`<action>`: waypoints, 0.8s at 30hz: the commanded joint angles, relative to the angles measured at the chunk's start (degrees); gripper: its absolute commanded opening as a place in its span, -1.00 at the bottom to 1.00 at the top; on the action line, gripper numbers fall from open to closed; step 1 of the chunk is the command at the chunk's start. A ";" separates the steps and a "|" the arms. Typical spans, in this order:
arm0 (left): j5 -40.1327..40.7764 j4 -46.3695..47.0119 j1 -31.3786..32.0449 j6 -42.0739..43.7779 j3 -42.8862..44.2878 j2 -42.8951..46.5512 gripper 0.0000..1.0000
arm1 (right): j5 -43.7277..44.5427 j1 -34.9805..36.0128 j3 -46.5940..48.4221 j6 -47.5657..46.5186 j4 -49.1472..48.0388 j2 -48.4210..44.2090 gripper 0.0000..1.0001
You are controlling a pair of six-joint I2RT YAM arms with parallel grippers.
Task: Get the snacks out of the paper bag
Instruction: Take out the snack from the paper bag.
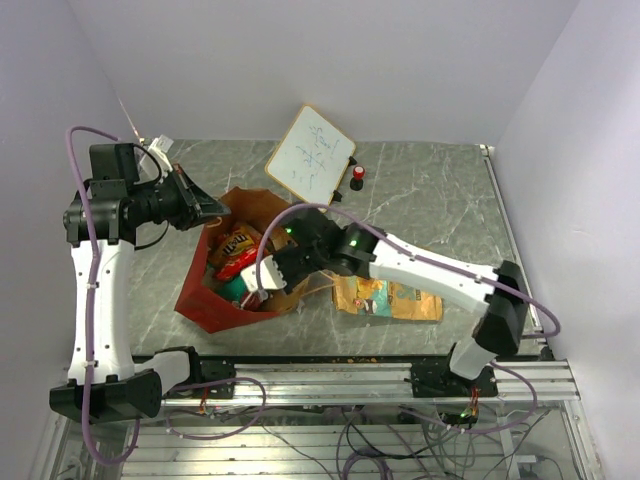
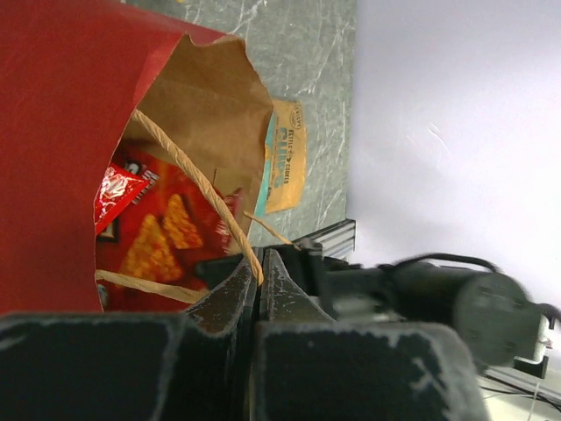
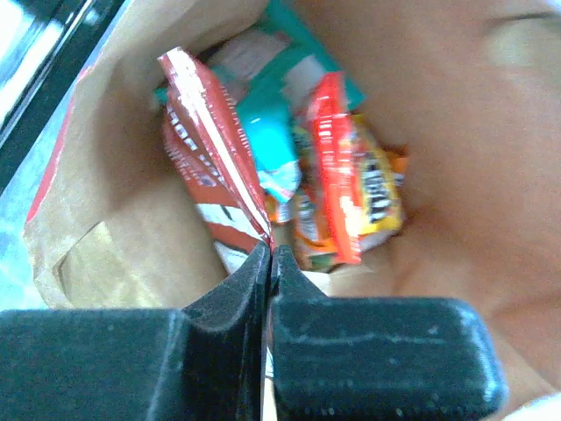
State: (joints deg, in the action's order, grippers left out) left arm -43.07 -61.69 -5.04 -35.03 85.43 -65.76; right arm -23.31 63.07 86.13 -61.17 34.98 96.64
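Right gripper (image 3: 270, 254): jaws pinched almost together on the lower corner of a red-and-white packet (image 3: 210, 132), deep inside the paper bag (image 3: 105, 175). The grip is on a corner only.

Left gripper (image 2: 260, 267): jaws pressed together on the tan loop handle (image 2: 188, 171), holding up the bag's mouth at its 11 o'clock edge in the overhead view.

Around the held packet, right wrist view: a teal packet (image 3: 272, 132) at 1 o'clock, touching it. A red-orange packet (image 3: 337, 167) at 3 o'clock. A yellow-brown M&M's packet (image 3: 379, 195) just beyond that. All are crinkled and overlapping, heaped against the bag's bottom.

Bag, overhead: it lies tipped on the table (image 1: 440, 200) at about 8 o'clock from centre. It is red outside and kraft brown inside, with the mouth toward 1 o'clock.

Progress, as a judgement: early. One yellow-and-teal chip packet (image 1: 385, 297) lies flat on the table at 3 o'clock from the bag, just beside it, so that one counts as out. At least four snacks are left inside; more may be hidden beneath.

Off-task: a whiteboard (image 1: 312, 155) and a small red-and-black bottle (image 1: 357, 178) stand at 12 o'clock, well apart from the bag.
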 commanded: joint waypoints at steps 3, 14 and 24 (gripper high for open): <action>1.14 -2.46 0.20 2.17 4.80 -0.55 -0.86 | 3.68 0.08 -0.03 19.45 -14.38 -10.17 -1.00; 2.99 -4.50 0.20 2.95 6.66 -1.74 -0.86 | 13.87 0.08 13.30 25.73 -4.14 -17.49 -1.00; 3.88 -4.67 0.20 3.17 7.30 -2.45 -0.86 | 35.69 0.08 13.74 37.71 -11.72 -29.14 -1.00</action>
State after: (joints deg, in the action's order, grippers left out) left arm -39.59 -66.17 -5.04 -32.75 90.85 -68.18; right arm -1.43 63.07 99.66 -29.30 28.49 71.37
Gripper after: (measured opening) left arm 0.072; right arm 0.007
